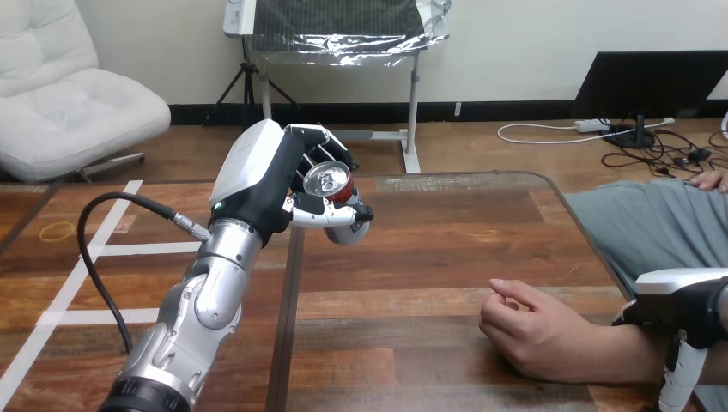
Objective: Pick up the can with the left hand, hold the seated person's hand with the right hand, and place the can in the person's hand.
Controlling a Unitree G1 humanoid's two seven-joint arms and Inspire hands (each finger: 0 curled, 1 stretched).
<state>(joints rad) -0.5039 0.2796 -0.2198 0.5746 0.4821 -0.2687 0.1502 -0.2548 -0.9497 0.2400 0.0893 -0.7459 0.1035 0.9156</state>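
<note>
We are looking down across the wooden table (446, 249) as the robot's left hand (270, 184) is gripping a red can (330, 183) and holding it in the air above the tabletop. The fingers and thumb are curling round the can's body, pinching it from both sides. The can is tilting, its silver top facing up toward us. The silver left forearm (210, 296) is rising from the view's lower left and reaching toward the middle of the table.

At the lower right, the person's hand (519, 330) is resting on the table with its fingers loosely curled inward, and nothing is lying in it. The person's forearm (614, 354) is stretching back toward the right edge.

The robot's right hand (687, 311) is coming in at the right edge, right where that forearm is running under it. We are seeing its white shell and black body against the forearm, but we cannot tell whether it is gripping the arm or only lying beside it.

The can and the person's hand are sitting well apart, the can up and to the left, the person's hand low and near the table's right side. White tape lines (150, 249) are crossing the tabletop at the left.
</note>
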